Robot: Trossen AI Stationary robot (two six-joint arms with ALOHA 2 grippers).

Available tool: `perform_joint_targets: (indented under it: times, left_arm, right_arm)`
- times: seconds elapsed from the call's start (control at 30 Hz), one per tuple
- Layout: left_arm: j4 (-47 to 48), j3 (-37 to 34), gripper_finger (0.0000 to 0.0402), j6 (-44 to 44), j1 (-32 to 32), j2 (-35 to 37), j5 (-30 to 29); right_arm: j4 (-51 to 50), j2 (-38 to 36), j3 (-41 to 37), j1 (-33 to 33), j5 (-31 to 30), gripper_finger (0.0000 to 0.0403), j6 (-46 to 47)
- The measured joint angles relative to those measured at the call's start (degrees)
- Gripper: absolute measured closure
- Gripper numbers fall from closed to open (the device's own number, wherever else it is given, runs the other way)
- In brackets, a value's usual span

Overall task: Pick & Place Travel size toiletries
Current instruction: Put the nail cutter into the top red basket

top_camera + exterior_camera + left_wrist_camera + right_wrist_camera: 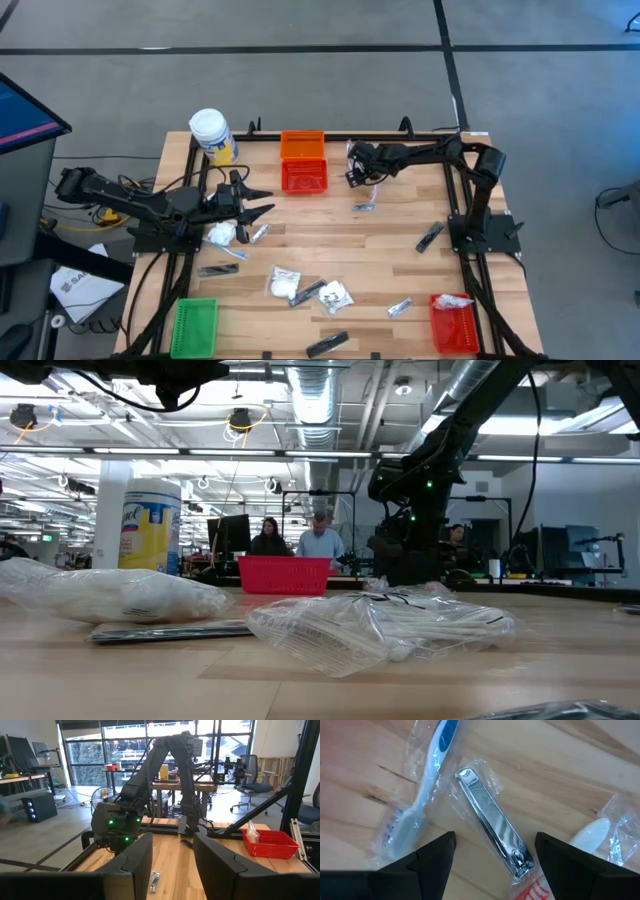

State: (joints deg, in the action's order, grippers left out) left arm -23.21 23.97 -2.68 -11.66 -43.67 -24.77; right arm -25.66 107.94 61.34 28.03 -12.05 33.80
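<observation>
Fingers of right gripper (492, 852) spread over wrapped nail clipper (492, 832); should straddle squarely, avoid toothbrush (422, 790). Left gripper (172, 862) spread, empty.

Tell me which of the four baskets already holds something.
The red basket at the near right corner: a white packet lies in it; the orange, green and other red baskets look empty.

overhead, table-level, two wrist cameras
</observation>
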Motion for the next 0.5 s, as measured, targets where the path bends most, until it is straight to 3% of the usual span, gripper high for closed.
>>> perform_joint_targets:
  times: [0.3, 0.5]
  left_arm:
    - [0.0, 0.0, 0.0263, 0.0, 0.0, 0.0, 0.0]
    - [-0.1, 0.0, 0.0263, 0.0, 0.0, 0.0, 0.0]
  right_arm:
    - [0.3, -0.1, -0.1, -1.1, 2.1, 0.0138, -2.3]
    - [-1.4, -0.1, -0.1, -1.3, 3.9, 0.0179, -2.7]
